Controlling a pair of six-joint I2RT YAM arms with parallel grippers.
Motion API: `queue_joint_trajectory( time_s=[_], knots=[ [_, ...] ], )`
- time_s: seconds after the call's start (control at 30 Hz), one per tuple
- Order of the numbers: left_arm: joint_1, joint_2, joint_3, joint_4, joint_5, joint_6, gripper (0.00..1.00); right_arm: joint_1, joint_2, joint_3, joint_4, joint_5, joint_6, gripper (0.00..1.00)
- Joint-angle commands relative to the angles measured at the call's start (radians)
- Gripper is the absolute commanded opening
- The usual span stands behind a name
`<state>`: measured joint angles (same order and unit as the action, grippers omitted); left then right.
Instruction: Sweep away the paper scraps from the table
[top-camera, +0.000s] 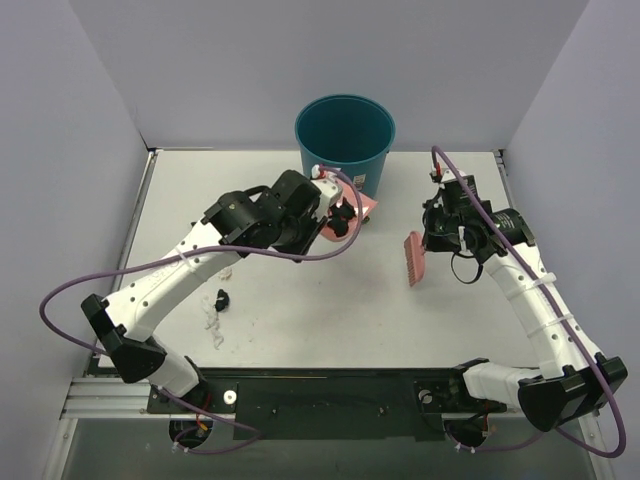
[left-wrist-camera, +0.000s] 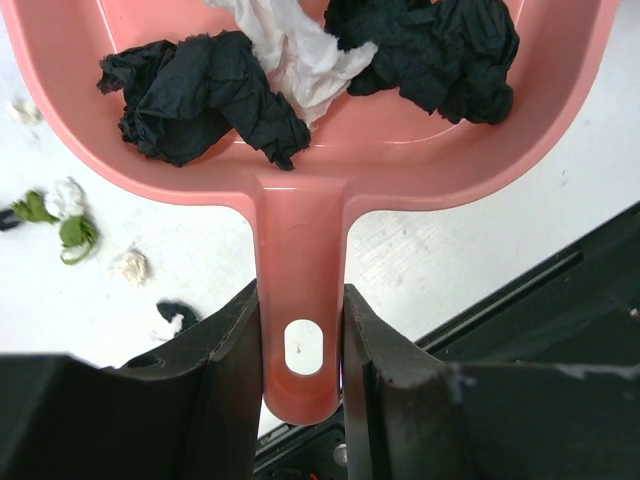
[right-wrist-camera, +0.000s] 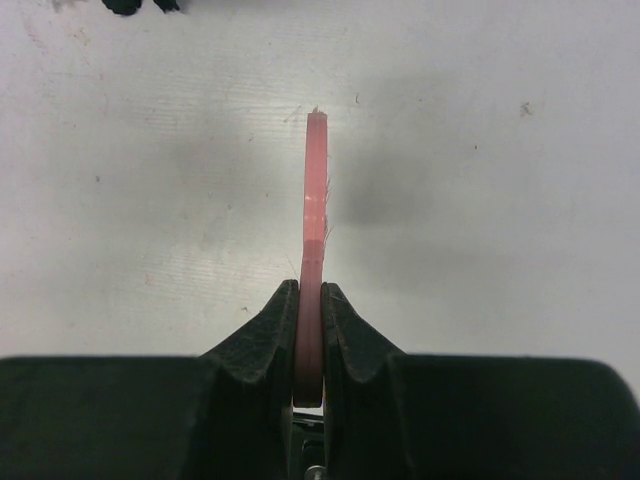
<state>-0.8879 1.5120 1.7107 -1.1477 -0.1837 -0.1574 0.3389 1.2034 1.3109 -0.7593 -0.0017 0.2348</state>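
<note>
Between the 2 fingers of the left tool (left-wrist-camera: 300, 345), the handle of a pink dustpan (left-wrist-camera: 400, 150) was clamped. The pan reached ahead of the tool and appeared lifted clear of the desk (left-wrist-camera: 430, 260), just short of a teal bin (top-camera: 345, 140). Ahead of those fingers, black and white wads of the paper scraps (left-wrist-camera: 205, 95) sat loose in the pan. More scraps, green, white and black, lay on the desk below and to the left of this tool. The right tool (right-wrist-camera: 310, 315) was closed on a pink brush (right-wrist-camera: 315, 190), seen edge-on and projecting ahead of it over bare desk, well apart from the left tool.

Judged stage: 1 load was on its way to the bin, with at least 1 more sweep due.

Risks from here:
- Tilting the pan before its lip passed the bin's rim would drop the wads back onto the desk.
- The narrow handle could pivot between the fingers under the load.
- A knock against the rim could tip the bin.
</note>
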Motion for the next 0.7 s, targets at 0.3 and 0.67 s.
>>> queue_joint_trajectory(
  time_s=[0.3,0.67],
  knots=[
    [0.150,0.250,0.524,-0.086,-0.152,0.110,0.00,-0.014,-0.079,-0.082,0.005,0.032,0.021,0.00],
    [0.230,0.474,0.751,0.101,-0.387,0.318,0.00,-0.008,-0.159,-0.122,-0.011,0.011,0.057,0.00]
  ],
)
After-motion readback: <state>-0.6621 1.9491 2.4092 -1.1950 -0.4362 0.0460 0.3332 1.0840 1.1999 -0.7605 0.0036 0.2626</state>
